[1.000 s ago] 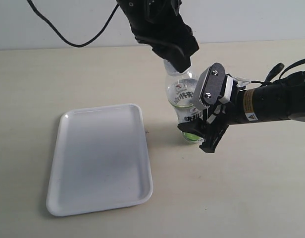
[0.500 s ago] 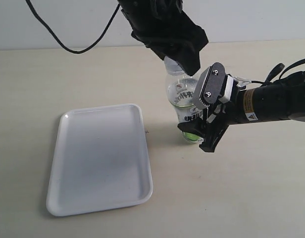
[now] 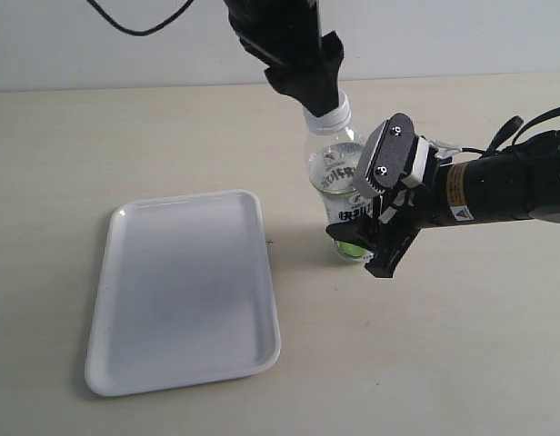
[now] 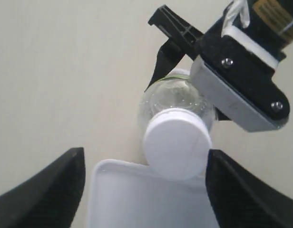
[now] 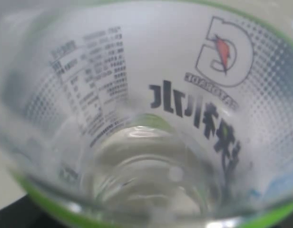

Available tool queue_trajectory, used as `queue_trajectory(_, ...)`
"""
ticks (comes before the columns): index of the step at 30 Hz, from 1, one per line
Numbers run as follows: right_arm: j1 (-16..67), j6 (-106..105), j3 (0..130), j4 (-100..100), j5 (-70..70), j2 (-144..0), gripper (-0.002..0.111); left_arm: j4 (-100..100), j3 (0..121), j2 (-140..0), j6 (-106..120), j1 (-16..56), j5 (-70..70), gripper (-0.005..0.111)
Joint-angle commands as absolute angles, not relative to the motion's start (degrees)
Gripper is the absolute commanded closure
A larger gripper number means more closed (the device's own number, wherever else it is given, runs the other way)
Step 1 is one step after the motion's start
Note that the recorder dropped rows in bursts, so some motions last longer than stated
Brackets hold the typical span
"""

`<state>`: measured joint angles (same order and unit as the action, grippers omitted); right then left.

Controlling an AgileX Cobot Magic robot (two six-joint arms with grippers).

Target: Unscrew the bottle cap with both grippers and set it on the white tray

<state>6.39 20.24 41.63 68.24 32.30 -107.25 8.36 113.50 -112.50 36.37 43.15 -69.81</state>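
The dark left tool [image 3: 318,94] hangs open over the bottle cap [image 3: 328,114], its two fingers [image 4: 46,190] apart, one right at the cap's edge and the other with a clear gap. The right tool [image 3: 375,218], reaching in from the right with its grey plate uppermost, is clamped on the labelled body of the bottle [image 3: 337,173]. The cap sits on the bottle's neck. The bottle stands on the counter [image 3: 462,354], just right of the white tray [image 3: 185,300], not touching it.
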Motion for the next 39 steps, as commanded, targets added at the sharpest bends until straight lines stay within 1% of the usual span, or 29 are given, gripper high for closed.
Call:
queue_trajectory(1,6.32,20.23,41.61,69.05,28.77,-107.23,0.108,7.66,114.15,-111.93,57.76,43.43,-69.96,0.038)
queue_trajectory(6,6.32,20.23,41.61,69.05,28.77,-107.23,0.108,8.17,114.15,-111.93,64.53,43.43,-69.96,0.038)
queue_trajectory(19,6.32,20.0,41.61,68.85,27.24,-107.23,0.108,10.72,113.26,-112.66,70.52,43.43,-69.96,0.038)
queue_trajectory(39,6.32,20.0,41.61,67.99,27.24,-107.23,0.108,11.37,111.99,-112.66,70.89,43.43,-69.96,0.038)
